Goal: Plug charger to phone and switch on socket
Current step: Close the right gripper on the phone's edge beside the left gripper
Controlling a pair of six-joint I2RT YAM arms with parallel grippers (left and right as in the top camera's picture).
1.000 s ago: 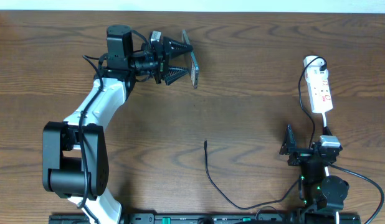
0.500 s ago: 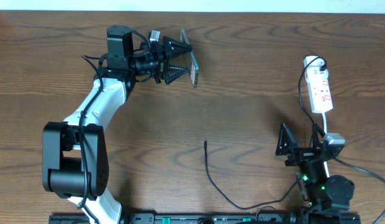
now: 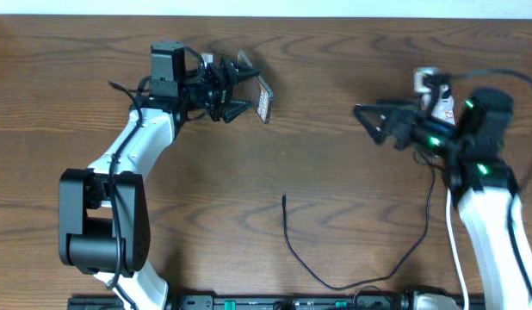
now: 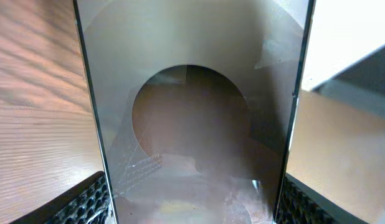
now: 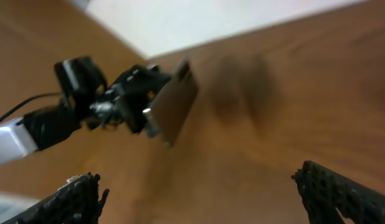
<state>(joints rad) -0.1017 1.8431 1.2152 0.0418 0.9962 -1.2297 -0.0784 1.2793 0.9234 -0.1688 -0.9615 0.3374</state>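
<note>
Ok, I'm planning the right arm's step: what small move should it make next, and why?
Probably bring the right gripper to the phone and close on it: the gripper is open and empty, the charger's plug tip lies loose on the table, and the left gripper holds the phone, not yet plugged.

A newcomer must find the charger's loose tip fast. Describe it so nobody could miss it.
On the wooden table, look at the stretch between the left arm and the right arm, toward the near edge. A thin black cable curves up from there and stops mid-table; its small straight end is the tip. It is the only loose end lying on the wood, untouched.
</note>
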